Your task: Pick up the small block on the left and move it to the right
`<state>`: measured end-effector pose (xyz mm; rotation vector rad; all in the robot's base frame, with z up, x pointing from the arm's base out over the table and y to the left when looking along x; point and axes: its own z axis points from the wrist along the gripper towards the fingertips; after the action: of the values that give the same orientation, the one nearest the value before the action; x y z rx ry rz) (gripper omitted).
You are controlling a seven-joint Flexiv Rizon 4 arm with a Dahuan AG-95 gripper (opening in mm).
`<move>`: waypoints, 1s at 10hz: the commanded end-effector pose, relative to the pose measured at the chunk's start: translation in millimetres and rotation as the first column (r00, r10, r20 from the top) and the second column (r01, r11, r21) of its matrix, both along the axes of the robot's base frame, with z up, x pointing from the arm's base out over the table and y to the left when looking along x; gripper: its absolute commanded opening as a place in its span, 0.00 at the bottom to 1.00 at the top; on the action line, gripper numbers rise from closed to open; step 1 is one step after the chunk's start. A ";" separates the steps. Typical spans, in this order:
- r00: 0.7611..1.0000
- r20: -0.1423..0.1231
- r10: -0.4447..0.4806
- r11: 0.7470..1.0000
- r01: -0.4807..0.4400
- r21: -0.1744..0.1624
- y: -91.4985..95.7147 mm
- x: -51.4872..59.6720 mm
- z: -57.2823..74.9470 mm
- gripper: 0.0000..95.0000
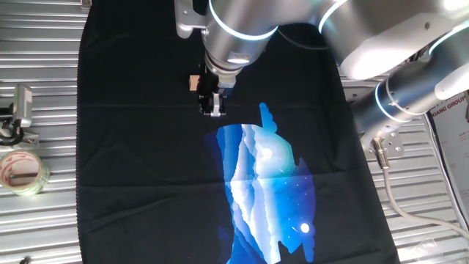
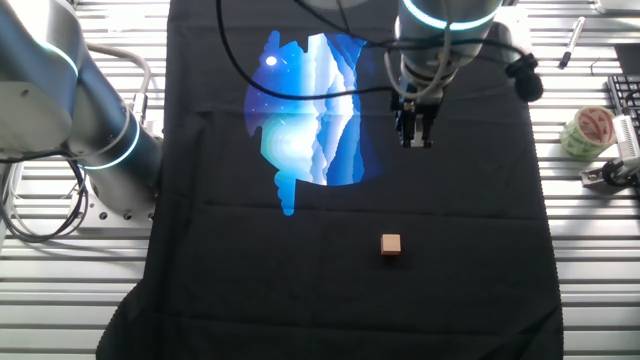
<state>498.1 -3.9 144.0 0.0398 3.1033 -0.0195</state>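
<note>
Gripper [image 2: 416, 140] hangs over the black cloth [image 2: 470, 230], jaw state too dark to tell, while the small block [image 2: 391, 244] sits free mid-cloth: light, rigid wood, best pinched across two opposite flat sides.

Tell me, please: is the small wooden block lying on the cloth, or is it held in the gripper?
On the cloth. The small block lies apart from the gripper, untouched.

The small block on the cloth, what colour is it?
Light tan wood; the small block shows best in the other fixed view.
</note>
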 end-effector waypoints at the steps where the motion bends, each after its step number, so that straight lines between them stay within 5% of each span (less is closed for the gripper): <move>1: 1.000 0.000 -0.002 1.000 0.002 0.002 0.2 -0.8 -3.8 0.00; 10: 1.000 0.018 -0.025 0.999 0.025 0.039 -9.4 -6.7 -29.1 0.00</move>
<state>490.0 -18.3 114.0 0.0700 3.0855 0.0447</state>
